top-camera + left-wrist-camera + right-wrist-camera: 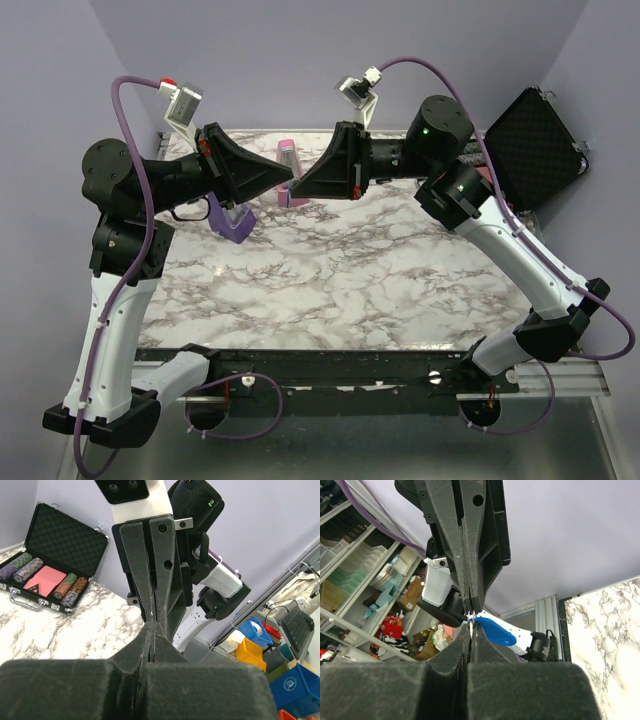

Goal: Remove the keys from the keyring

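Note:
My two grippers meet tip to tip in the air above the back of the table. In the right wrist view a thin silver keyring [471, 618] is pinched where the tips meet, and the bright-blue keys [495, 632] hang off it to the right. My right gripper [471, 630] is shut on the ring. My left gripper [471, 606] is shut on it from the other side. In the top view the left gripper [289, 177] and the right gripper [298, 185] touch, and the keys are hidden. In the left wrist view the left gripper [153, 626] is shut.
A purple wedge [233, 224] stands on the marble table [350, 270] under the left gripper. A pink wedge [287, 152] stands behind the tips. An open black case [47, 555] with poker chips lies at the table's right edge, also in the top view [535, 145].

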`<action>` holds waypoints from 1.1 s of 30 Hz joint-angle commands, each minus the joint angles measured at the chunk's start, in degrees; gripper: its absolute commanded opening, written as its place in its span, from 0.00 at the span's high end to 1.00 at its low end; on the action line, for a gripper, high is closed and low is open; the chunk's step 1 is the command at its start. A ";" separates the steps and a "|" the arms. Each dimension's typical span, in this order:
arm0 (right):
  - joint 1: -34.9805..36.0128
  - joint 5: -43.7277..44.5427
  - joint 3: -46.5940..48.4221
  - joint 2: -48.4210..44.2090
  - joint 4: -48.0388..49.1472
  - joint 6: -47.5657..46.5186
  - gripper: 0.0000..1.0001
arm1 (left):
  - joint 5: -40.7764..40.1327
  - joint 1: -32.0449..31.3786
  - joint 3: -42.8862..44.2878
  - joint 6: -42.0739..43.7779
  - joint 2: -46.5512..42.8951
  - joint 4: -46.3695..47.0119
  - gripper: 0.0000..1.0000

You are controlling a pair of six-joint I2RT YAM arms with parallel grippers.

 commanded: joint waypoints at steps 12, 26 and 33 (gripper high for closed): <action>-0.10 0.44 0.32 -0.89 -1.33 -0.23 0.79 | -2.44 -0.75 3.14 4.72 -0.33 -6.43 1.00; -0.10 1.76 -2.32 -3.35 -1.33 -0.06 0.73 | -4.55 -0.75 3.67 5.51 -0.86 -8.01 1.00; -0.19 1.85 -1.88 -3.18 -0.72 0.47 0.75 | -4.37 -0.75 3.84 5.25 -0.51 -7.75 1.00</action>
